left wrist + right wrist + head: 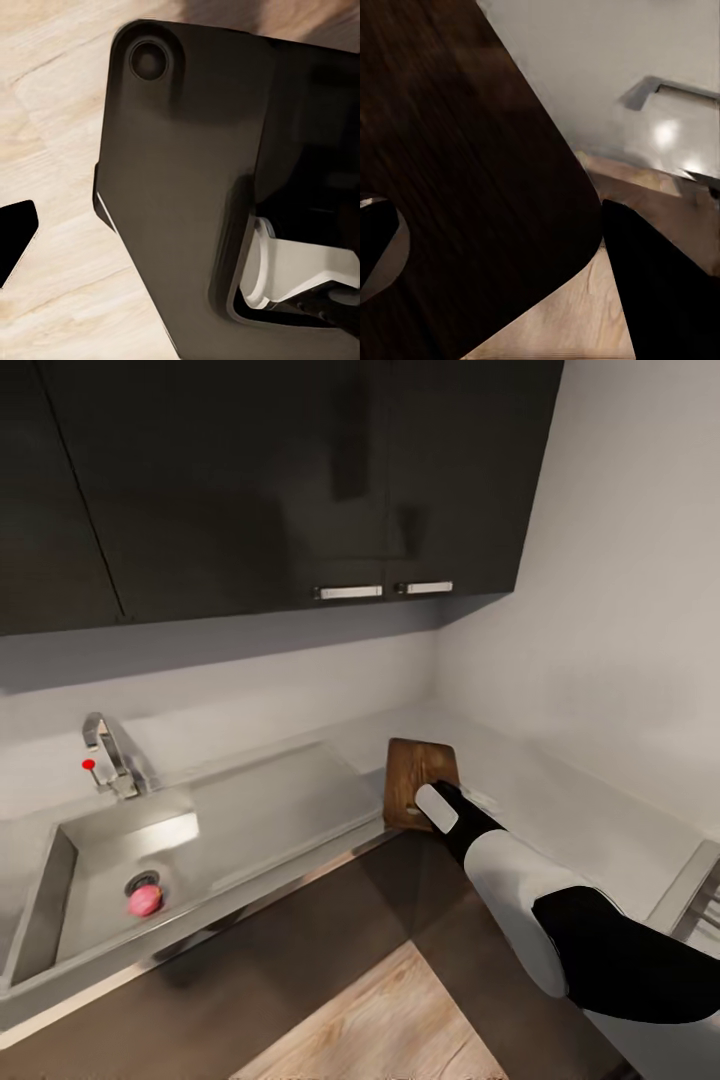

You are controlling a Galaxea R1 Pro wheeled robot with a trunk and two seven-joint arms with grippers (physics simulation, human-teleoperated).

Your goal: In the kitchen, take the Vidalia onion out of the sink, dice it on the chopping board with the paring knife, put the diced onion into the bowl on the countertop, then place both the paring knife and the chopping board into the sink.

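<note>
The dark brown chopping board (pixel 415 775) is held over the grey countertop (pixel 560 810) right of the sink (pixel 60 880), its near end at the front edge. My right gripper (pixel 428 802) grips that end. In the right wrist view one finger (pixel 375 240) shows at the handle hole and the other finger (pixel 660 292) is off the board's rounded corner (pixel 562 225). A pink-red onion (pixel 144 901) rests by the round drain in the basin. The paring knife and the bowl are out of view. My left gripper hangs over the floor with one fingertip (pixel 15 240) far out to the side.
The tap (pixel 108 750) with a red dot stands behind the basin, with the flat steel drainboard (pixel 270 800) beside it. Dark wall cabinets (pixel 300 480) hang overhead. A wall closes the right side. A steel fixture (pixel 700 890) sits at the far right. Wooden floor (pixel 380 1030) lies below.
</note>
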